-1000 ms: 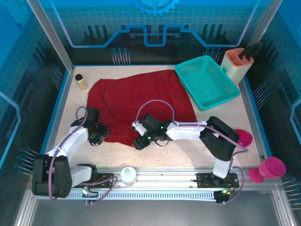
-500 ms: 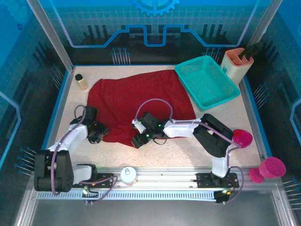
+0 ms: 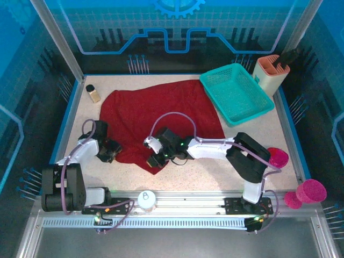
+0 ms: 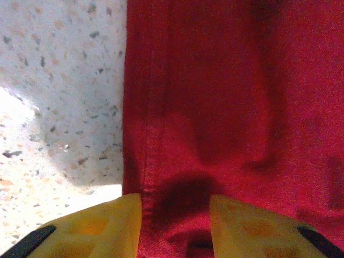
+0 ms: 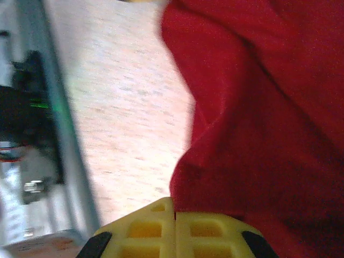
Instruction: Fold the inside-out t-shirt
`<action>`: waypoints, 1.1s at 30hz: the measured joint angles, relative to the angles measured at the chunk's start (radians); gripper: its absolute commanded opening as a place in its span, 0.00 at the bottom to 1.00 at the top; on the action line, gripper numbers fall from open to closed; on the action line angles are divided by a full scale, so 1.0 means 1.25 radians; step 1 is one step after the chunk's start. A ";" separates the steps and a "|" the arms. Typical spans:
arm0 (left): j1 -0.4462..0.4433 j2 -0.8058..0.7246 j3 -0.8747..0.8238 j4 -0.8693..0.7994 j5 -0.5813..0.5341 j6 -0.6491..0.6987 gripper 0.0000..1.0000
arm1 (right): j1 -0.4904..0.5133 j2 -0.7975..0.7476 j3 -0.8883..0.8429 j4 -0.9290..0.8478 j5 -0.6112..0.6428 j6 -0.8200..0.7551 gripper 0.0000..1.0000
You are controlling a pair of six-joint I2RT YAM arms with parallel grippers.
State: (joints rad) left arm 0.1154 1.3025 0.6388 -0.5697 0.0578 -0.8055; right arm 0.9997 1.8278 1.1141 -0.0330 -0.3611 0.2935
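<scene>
Dark red inside-out t-shirt [image 3: 161, 107] lay spread across the middle of the speckled counter [image 3: 252, 145] in the top view. Its far right edge was just beside the near left wall of the teal mesh basket [image 3: 236, 94] in the upper right. A narrow tongue of cloth reached down toward the lower centre of the frame.

The left claw [image 3: 110, 153] sat at the shirt's lower left edge. In the left wrist view this claw [image 4: 174, 215] stood spread. Its yellow fingers [image 4: 107, 220] were apart at the bottom of the frame, with the stitched hem of the shirt [image 4: 226, 97] running up between them and bare counter [image 4: 64, 80] to the left.

The right claw [image 3: 153, 161] lay on the tongue of cloth at the lower centre. In the right wrist view this claw [image 5: 174, 226] was pressed together, its two yellow fingers meeting along a thin seam. A raised fold of the shirt [image 5: 258, 107] rose from right at the fingertips. I could not tell whether any cloth was caught between them. Pale counter [image 5: 123, 107] filled the left of that view.

A small brown bottle [image 3: 94, 94] stood in the upper left, well apart from the arms.
</scene>
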 measured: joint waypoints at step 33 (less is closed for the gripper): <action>-0.148 -0.374 -0.050 -0.272 0.005 -0.088 0.45 | -0.086 -0.252 -0.075 -0.107 0.085 0.070 0.54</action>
State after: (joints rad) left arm -0.0692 0.8349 0.5766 -0.9092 0.0647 -0.9150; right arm 0.8921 1.5127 1.0203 -0.1673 -0.2550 0.3813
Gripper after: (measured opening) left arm 0.446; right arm 0.526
